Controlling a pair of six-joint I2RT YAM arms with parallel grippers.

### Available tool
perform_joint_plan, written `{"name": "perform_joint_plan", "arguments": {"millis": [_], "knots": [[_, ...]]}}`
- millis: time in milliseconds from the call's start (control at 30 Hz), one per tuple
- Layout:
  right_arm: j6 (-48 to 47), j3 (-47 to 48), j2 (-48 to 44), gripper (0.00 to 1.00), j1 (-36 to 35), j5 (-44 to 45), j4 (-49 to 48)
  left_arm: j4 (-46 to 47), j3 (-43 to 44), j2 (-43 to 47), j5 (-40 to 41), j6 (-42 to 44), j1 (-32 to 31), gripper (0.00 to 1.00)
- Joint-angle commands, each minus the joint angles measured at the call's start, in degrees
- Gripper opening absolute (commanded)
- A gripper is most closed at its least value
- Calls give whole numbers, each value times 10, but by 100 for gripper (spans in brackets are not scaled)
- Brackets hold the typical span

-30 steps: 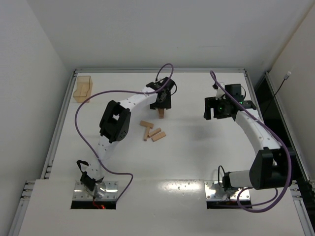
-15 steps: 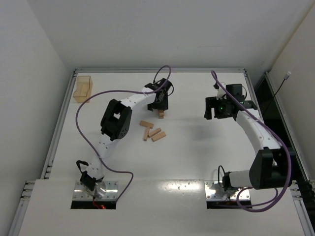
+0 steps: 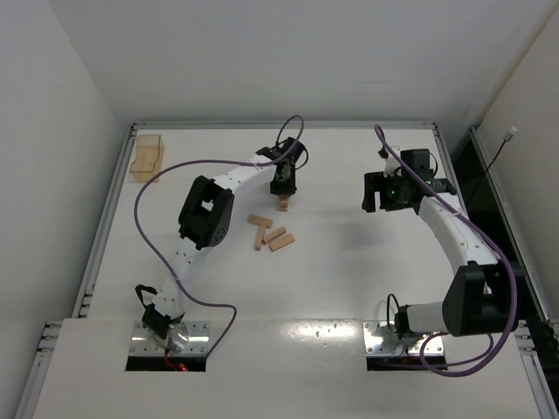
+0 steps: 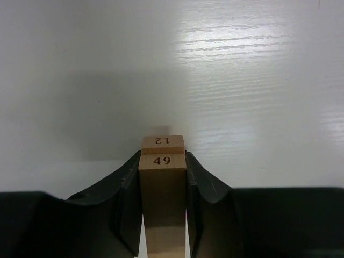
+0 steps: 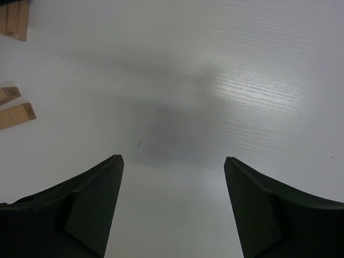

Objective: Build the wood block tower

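Amber-tinted clear plastic box (image 3: 147, 157) sits at the far left corner of your white table (image 3: 349, 262), well apart from everything else. Toward the middle, your left gripper (image 3: 284, 190) is clamped on a light-tan wooden bar marked 49 (image 4: 162, 204), with both black fingers (image 4: 126, 188) pressed against its sides. In the left wrist view its numbered end lies flush against a second tan bar marked 12 (image 4: 162, 141). Just nearer you, a few loose tan wooden bars (image 3: 269, 233) lie clustered on the table. On the right, your right gripper (image 3: 397, 194) hangs above the table, jaws wide, holding nothing.
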State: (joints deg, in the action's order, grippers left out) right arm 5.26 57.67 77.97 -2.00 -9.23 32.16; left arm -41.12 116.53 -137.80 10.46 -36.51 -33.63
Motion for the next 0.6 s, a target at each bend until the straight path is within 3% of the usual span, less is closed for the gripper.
{"name": "perform_joint_plan", "arguments": {"millis": [0,33,233,333,367,433,467,567], "knots": [[8,-1,1,73,2,-10,-18,9,5,-14,-25,3,3,8],[8,-1,1,73,2,-10,-18,9,5,-14,-25,3,3,1],[8,-1,1,73,2,-4,-18,9,-6,-9,-8,3,3,0],[8,-6,1,73,2,-4,-18,9,-13,-9,-8,3,3,31],[8,-6,1,73,2,-4,-18,9,-13,-4,-8,3,3,47],[8,-6,-4,73,2,-4,-18,9,-20,-4,-8,3,3,55],[8,-6,-5,73,2,-4,-18,9,-20,-4,-3,3,-2,65],[8,-6,-5,73,2,-4,-18,9,-26,2,-3,3,-2,76]]}}
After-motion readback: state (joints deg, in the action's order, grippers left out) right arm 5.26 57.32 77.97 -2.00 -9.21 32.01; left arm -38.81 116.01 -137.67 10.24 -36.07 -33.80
